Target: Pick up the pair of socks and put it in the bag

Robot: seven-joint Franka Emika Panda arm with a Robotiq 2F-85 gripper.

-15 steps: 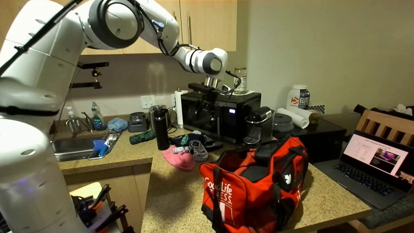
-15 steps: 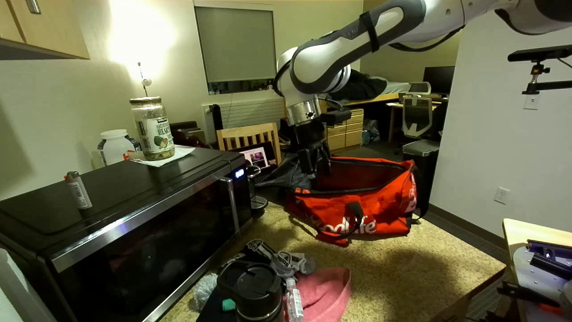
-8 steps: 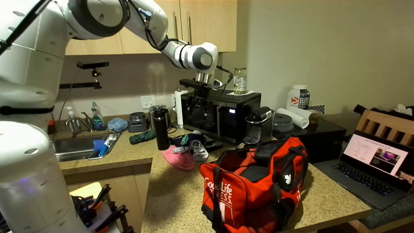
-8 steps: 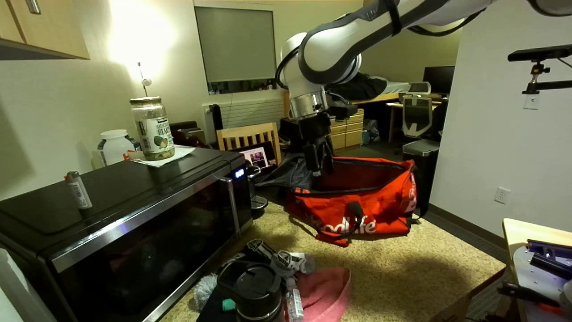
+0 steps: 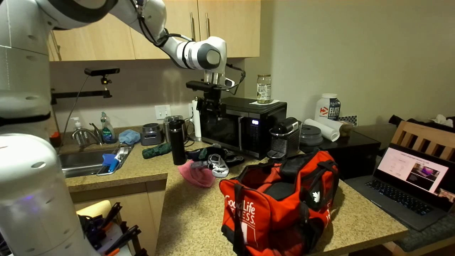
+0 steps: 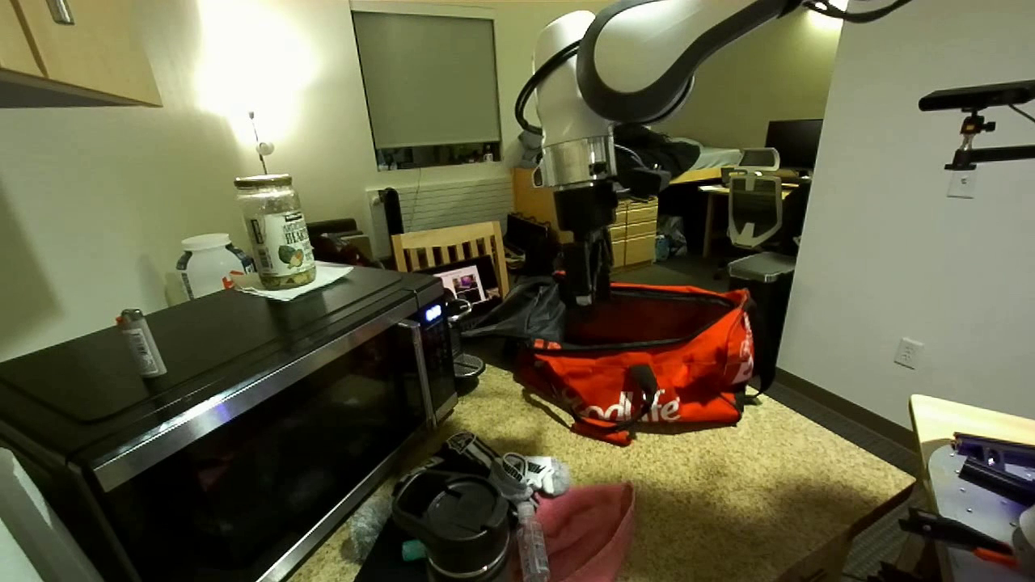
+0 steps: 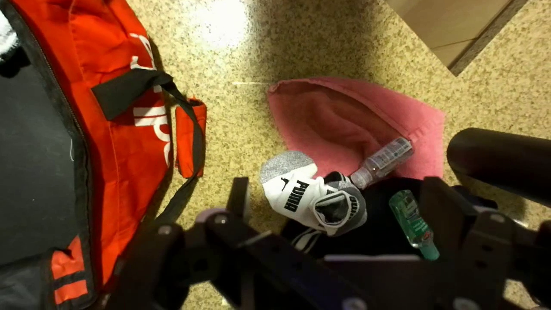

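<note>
The pair of socks is white and grey with black PUMA lettering. In the wrist view the socks (image 7: 292, 193) lie on dark cloth, partly against a pink cloth hat. They also show in both exterior views (image 5: 218, 167) (image 6: 530, 477). The red and black bag (image 5: 288, 217) stands open on the counter, also seen in an exterior view (image 6: 687, 376) and at the left of the wrist view (image 7: 107, 172). My gripper (image 7: 338, 196) is open and empty, high above the counter, with the socks between its fingers in the wrist view. It shows in both exterior views (image 5: 211, 112) (image 6: 592, 295).
The pink hat (image 7: 320, 163) bears a clear bottle (image 7: 383, 161). A green bottle (image 7: 411, 219) lies on the dark cloth. A black tumbler (image 5: 177, 142) stands beside them. The microwave (image 5: 220, 131) stands behind, with a jar (image 6: 275, 234) on top.
The arm has drawn back toward its base. The gripper has moved away from above the microwave side and slightly up. It stays open. The socks and the bag have not moved.
</note>
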